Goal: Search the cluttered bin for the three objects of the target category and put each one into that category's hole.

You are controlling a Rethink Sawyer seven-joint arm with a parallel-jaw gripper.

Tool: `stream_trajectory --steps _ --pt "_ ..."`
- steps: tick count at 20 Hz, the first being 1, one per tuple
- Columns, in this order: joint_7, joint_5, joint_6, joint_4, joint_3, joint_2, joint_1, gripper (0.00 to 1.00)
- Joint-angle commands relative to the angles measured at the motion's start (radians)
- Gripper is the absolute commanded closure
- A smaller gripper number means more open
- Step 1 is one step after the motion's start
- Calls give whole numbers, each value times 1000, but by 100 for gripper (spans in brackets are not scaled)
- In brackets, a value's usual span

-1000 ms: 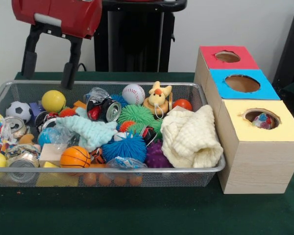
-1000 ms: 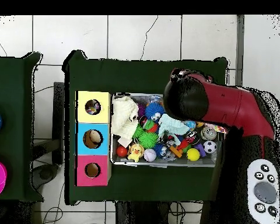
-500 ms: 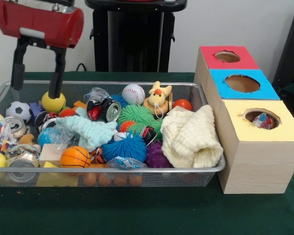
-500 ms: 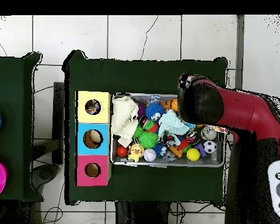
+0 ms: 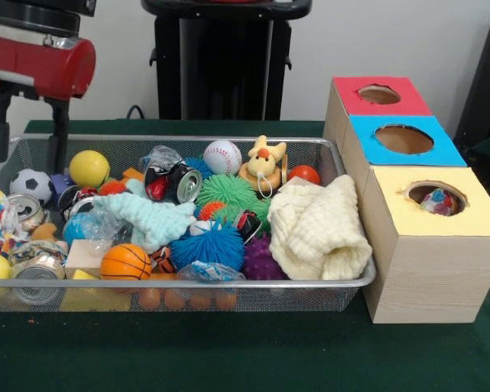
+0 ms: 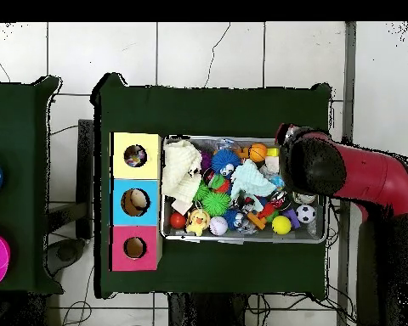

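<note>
My gripper [image 5: 28,162] hangs open and empty over the left end of the wire bin [image 5: 310,283]. One finger [image 5: 60,143] hangs higher and nearer than the soccer ball [image 5: 31,184], left of the yellow ball [image 5: 89,167]. The bin holds a baseball [image 5: 222,157], a small basketball [image 5: 125,262], crushed cans [image 5: 180,183], spiky balls [image 5: 207,246], a duck toy [image 5: 262,163] and a cream cloth [image 5: 318,229]. Right of it stand the red hole [image 5: 380,94], blue hole [image 5: 403,139] and yellow hole [image 5: 435,198], the last with a colourful item inside. In the overhead view the arm [image 6: 314,165] hides the gripper.
A light blue cloth [image 5: 151,219] and clear plastic wrap [image 5: 98,227] lie over toys mid-bin. The three boxes [image 6: 135,201] stand in a row against the bin's short side. The black pedestal [image 5: 224,61] stands behind the bin. Green table cloth [image 5: 229,351] shows in front.
The gripper has swung from in front of the yellow ball toward the bin's left end in the front view, staying open and empty. Nothing in the bin has moved.
</note>
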Motion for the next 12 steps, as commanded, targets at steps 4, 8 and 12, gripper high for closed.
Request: stream_trajectory --steps 4,8,12 --pt "-172 -107 -73 164 159 84 -52 0" --pt "-180 -126 -95 190 188 82 -98 0" --pt "-219 -146 -85 194 233 93 -163 0"
